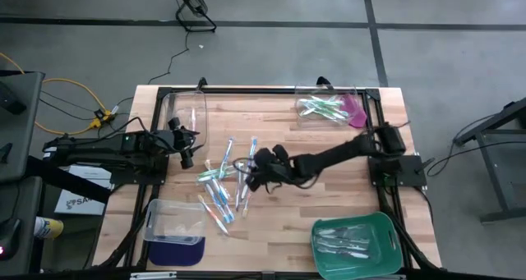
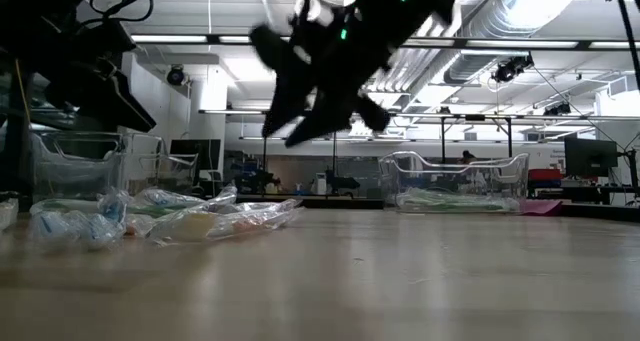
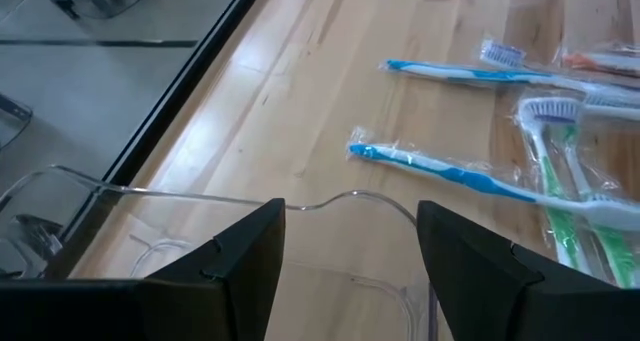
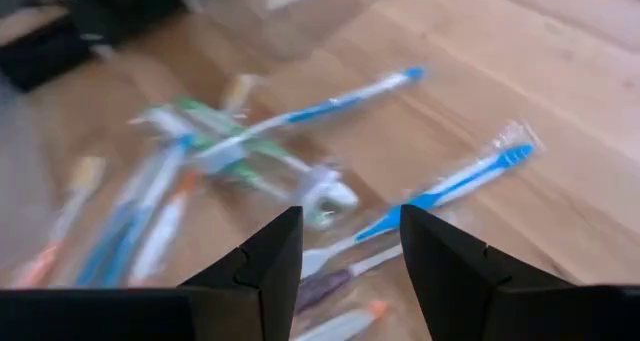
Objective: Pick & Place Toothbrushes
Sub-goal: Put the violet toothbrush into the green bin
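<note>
Table (image 1: 329, 202): light wood, dark frame along its edges.

Toothbrushes (image 1: 220, 185): loose pile left of table centre, each in a clear wrapper. Blue, green and orange handles mixed, lying flat and crossing one another. In the low view the pile (image 2: 150, 216) sits on the left, wrappers catching the light.

Right gripper (image 1: 251, 175): reached across from the right side to the pile's right edge, above the brushes. In the low view it hangs clear of the tabletop (image 2: 310, 121). Fingers (image 4: 262, 271) apart, nothing between them; the right wrist view looks down on blue brushes (image 4: 455, 186) and green ones just beyond the tips.

Left gripper (image 1: 186, 142): at the left side, near the rim of the upper-left clear bin (image 1: 189, 107). Fingers (image 3: 240, 261) apart, holding nothing. The bin's clear edge (image 3: 330, 199) runs between the fingers in the left wrist view; two blue brushes (image 3: 440, 166) lie on the wood past it.

Far bin (image 1: 327, 107): clear, at the table's upper right, green brushes inside, a pink item at its right end.

Green tray (image 1: 386, 231): lower right corner, several pale brushes in it.

Near bin (image 1: 174, 222): clear, lower left, over a dark blue base. Contents cannot be made out.
</note>
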`<state>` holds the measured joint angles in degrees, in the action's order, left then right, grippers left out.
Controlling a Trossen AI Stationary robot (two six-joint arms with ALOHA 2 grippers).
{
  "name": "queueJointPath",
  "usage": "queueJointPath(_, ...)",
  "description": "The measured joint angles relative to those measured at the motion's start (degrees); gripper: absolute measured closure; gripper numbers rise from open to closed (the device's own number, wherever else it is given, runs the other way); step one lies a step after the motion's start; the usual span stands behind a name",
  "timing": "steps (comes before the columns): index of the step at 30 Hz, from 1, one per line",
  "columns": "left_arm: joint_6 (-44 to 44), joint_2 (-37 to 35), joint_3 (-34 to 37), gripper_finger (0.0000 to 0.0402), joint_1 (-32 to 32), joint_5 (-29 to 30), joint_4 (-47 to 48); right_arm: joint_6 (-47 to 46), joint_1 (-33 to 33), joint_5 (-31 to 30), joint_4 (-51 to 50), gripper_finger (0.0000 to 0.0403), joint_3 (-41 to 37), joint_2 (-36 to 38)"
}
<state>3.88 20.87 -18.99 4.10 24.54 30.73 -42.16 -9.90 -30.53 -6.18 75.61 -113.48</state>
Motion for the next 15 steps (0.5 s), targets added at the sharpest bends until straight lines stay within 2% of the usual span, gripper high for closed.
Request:
queueJointPath(6,0.3,0.0,0.0,0.0181,0.0,0.0,-0.2,-8.8,3.0,-0.4,-2.7,0.0240,0.0,-3.4)
queueJointPath(15,0.4,0.0,0.0,0.0181,0.0,0.3,-0.8,-15.8,3.4,-6.5,-5.6,0.0240,0.0,-5.2)
